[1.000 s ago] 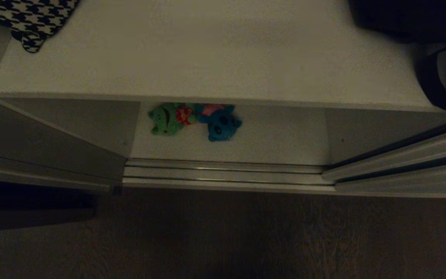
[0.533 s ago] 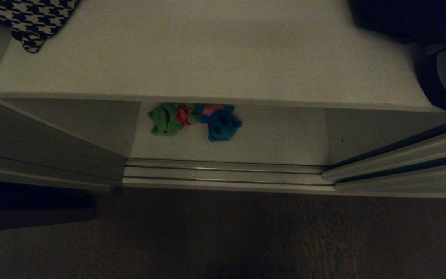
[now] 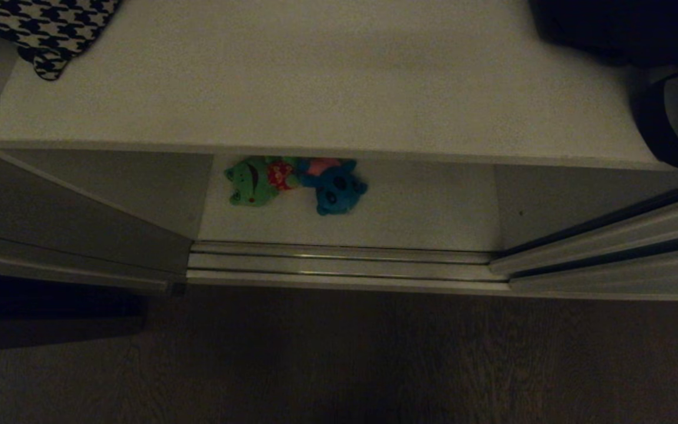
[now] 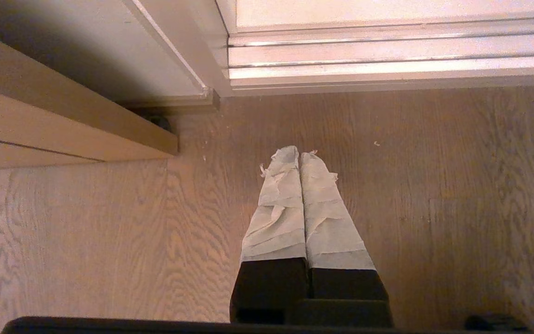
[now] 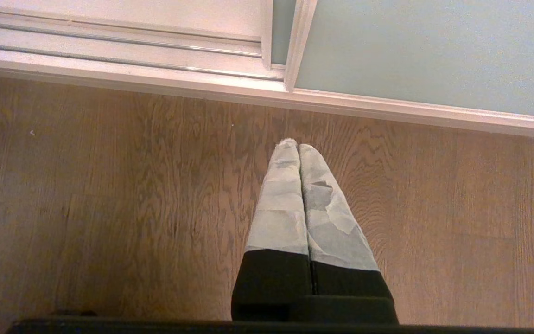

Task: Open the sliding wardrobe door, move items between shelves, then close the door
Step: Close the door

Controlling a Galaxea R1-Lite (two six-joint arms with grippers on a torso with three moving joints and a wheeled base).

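Two plush toys [image 3: 295, 184] lie touching on the lower shelf [image 3: 421, 206], behind the floor track [image 3: 339, 259]. Left pincer [image 4: 298, 155] and right pincer [image 5: 297, 144] are both pressed together, empty, over the floor near that track.

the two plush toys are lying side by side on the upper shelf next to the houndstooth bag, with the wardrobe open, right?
Not quite. The head view shows the green toy and the teal-blue toy side by side on the lower shelf, partly tucked under the edge of the upper shelf. The houndstooth bag is on the upper shelf, and the wardrobe is open.
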